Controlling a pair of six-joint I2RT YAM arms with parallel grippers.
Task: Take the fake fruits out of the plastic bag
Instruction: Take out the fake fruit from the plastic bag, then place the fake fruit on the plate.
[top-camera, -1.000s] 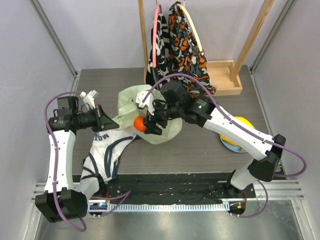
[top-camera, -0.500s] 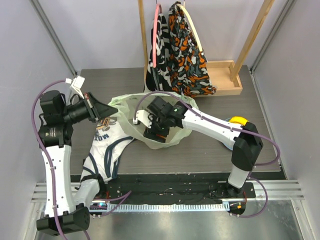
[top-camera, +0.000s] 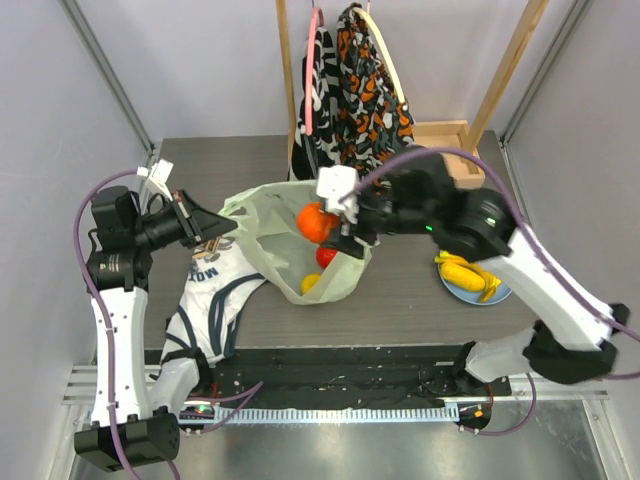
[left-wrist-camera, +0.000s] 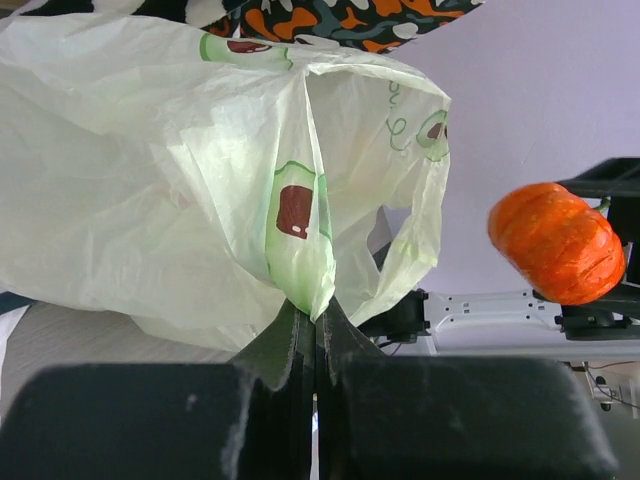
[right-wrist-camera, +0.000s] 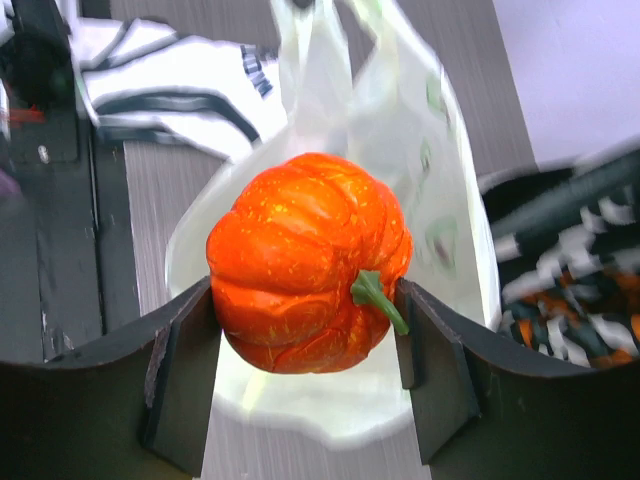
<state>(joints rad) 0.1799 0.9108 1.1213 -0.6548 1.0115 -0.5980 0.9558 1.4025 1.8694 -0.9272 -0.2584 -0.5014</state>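
The pale green plastic bag (top-camera: 285, 245) with avocado prints lies open mid-table; it also shows in the left wrist view (left-wrist-camera: 150, 200) and below the jaws in the right wrist view (right-wrist-camera: 400, 130). My left gripper (top-camera: 218, 228) is shut on the bag's left edge (left-wrist-camera: 305, 295) and holds it up. My right gripper (top-camera: 330, 228) is shut on an orange pumpkin-shaped fruit (right-wrist-camera: 310, 262) with a green stem, held above the bag's mouth (top-camera: 316, 222). It also shows in the left wrist view (left-wrist-camera: 556, 242). A red fruit (top-camera: 326, 256) and a yellow piece (top-camera: 311, 283) lie inside the bag.
A blue plate (top-camera: 497, 294) with the yellow banana (top-camera: 466, 273) sits at the right. A white garment with navy stripes (top-camera: 208, 300) lies left of the bag. Patterned cloths (top-camera: 355, 100) hang on a wooden rack (top-camera: 455, 155) at the back.
My right gripper has risen out of the bag with the orange fruit and its arm has swung right. The left gripper keeps the bag's edge lifted.
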